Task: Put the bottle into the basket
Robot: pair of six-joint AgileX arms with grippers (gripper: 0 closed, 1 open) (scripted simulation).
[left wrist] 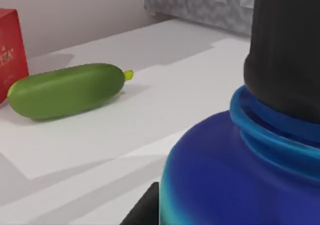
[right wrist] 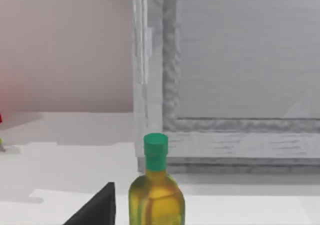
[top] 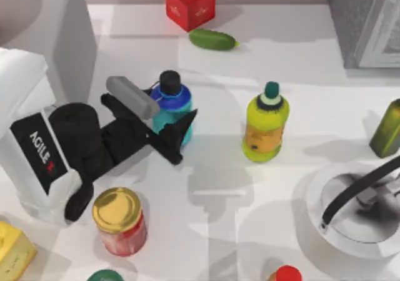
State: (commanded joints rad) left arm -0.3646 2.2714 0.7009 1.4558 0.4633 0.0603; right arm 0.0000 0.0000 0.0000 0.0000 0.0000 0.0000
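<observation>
Cyan bottle [top: 172,103] btwn left gripper [top: 164,120] fingers

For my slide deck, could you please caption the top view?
Left gripper closes in around the cyan bottle, with the white basket waiting at the table's right.

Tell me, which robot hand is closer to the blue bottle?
The left hand. It sits right at the blue bottle, one finger on each side. The right hand is away on the table's right side, facing the olive bottle.
</observation>
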